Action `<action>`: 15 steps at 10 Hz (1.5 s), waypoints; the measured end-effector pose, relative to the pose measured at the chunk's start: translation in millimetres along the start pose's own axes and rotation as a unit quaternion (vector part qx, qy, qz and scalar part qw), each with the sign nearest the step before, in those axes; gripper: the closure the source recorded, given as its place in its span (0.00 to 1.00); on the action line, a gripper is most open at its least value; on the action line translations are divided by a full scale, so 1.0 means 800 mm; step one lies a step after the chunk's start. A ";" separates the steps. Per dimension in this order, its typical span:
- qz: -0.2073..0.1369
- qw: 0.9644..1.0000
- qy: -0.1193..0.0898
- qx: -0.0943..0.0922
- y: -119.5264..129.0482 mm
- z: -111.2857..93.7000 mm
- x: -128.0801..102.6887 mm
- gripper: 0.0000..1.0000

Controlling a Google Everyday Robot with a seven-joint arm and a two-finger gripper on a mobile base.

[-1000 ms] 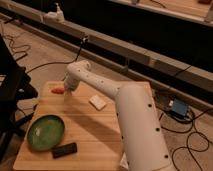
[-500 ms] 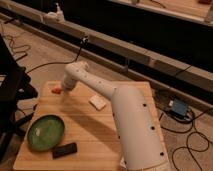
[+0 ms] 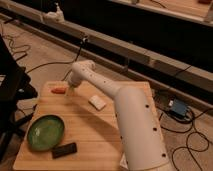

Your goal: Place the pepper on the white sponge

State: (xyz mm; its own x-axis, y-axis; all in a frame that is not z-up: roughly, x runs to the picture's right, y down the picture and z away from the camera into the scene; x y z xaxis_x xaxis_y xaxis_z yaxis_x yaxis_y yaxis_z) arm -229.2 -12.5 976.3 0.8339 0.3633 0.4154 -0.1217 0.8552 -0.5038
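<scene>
The hand [image 3: 71,90] is low over the far left part of the wooden worktop [image 3: 95,135], to the left of the white sponge [image 3: 97,102] and a little farther back, at the end of a white arm [image 3: 102,86] that bends down from a rounded joint above it. Whether the hand is open or closed cannot be told, but it has hold of nothing. Just beside the hand, on the side away from the sponge, the pepper [image 3: 59,90] lies flat on the worktop, a small orange-red streak. Its long axis runs left to right, roughly along the far edge of the worktop and in line toward the sponge; which end is the narrow one cannot be told, nor whether the hand touches it. The sponge lies near the middle of the worktop, pale and rectangular, turned at a slant, apart from the pepper with the hand between them. Nearer and well to the left of the sponge sits a round green plate [image 3: 46,132], its shiny green inside showing all across. Just in front of the plate, on the near side from the sponge, lies a black block [image 3: 65,149]. Off the worktop, to the right of the sponge beyond the thick arm base, a blue box [image 3: 177,107] sits on the floor among cables [image 3: 30,62].
</scene>
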 end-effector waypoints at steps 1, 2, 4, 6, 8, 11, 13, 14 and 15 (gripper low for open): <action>0.009 1.000 -0.006 0.008 -0.008 0.004 0.002 0.20; 0.021 1.000 -0.015 0.016 -0.017 0.010 0.009 0.20; 0.036 0.999 -0.033 0.020 -0.019 0.028 0.008 0.20; 0.057 0.996 -0.059 0.020 -0.018 0.051 0.009 0.20; 0.071 0.994 -0.083 0.012 -0.010 0.076 0.005 0.22; 0.064 0.993 -0.101 -0.007 0.007 0.100 -0.008 0.47; 0.046 0.993 -0.104 -0.025 0.021 0.109 -0.020 0.68; 0.038 0.994 -0.103 -0.028 0.023 0.109 -0.025 0.76; 0.028 0.994 -0.102 -0.032 0.024 0.108 -0.030 0.87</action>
State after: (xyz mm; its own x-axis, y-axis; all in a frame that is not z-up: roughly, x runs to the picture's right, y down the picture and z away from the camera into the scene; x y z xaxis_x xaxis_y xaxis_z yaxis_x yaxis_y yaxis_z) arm -298.2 26.9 1021.5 0.7003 0.4821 0.5265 -0.1245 0.8088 -0.5748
